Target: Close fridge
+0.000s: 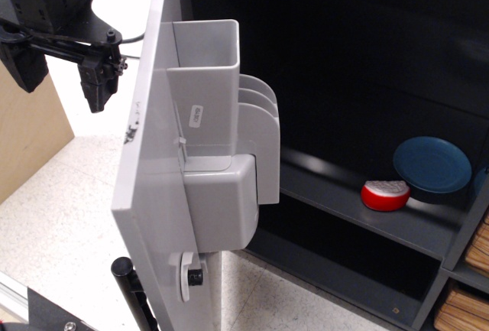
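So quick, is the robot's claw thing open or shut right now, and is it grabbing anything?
Gripper: open, holding nothing. It hangs by the outer face of the fridge door, fingers apart.

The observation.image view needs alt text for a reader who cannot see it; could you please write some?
A fridge door stands open, edge-on, with grey bins on its inner face. A black robot gripper hovers beside its outer side. On a dark shelf inside sit a blue plate and a small red-and-white object.
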Robot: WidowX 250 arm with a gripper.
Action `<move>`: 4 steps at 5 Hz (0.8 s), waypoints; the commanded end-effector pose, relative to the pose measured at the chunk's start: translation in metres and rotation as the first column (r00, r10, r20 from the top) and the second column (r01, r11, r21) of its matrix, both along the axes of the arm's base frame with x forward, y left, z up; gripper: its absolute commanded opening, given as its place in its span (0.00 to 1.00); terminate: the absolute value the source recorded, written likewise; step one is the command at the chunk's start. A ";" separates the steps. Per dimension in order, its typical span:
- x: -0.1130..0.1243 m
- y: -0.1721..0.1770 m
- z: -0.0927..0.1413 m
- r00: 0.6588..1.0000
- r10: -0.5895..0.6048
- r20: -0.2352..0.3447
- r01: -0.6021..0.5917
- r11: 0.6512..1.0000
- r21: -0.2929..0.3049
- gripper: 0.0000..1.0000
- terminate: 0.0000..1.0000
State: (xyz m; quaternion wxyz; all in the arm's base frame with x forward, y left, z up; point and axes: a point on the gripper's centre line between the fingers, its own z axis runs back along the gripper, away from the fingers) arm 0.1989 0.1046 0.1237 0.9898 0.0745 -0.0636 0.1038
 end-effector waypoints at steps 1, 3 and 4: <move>0.000 0.000 0.000 1.000 0.000 0.000 0.000 1.000 0.000 1.00 0.00; -0.042 -0.024 0.002 0.913 -0.406 -0.049 0.407 0.913 0.020 1.00 0.00; -0.058 -0.040 0.002 0.830 -0.555 -0.057 0.555 0.831 -0.018 1.00 0.00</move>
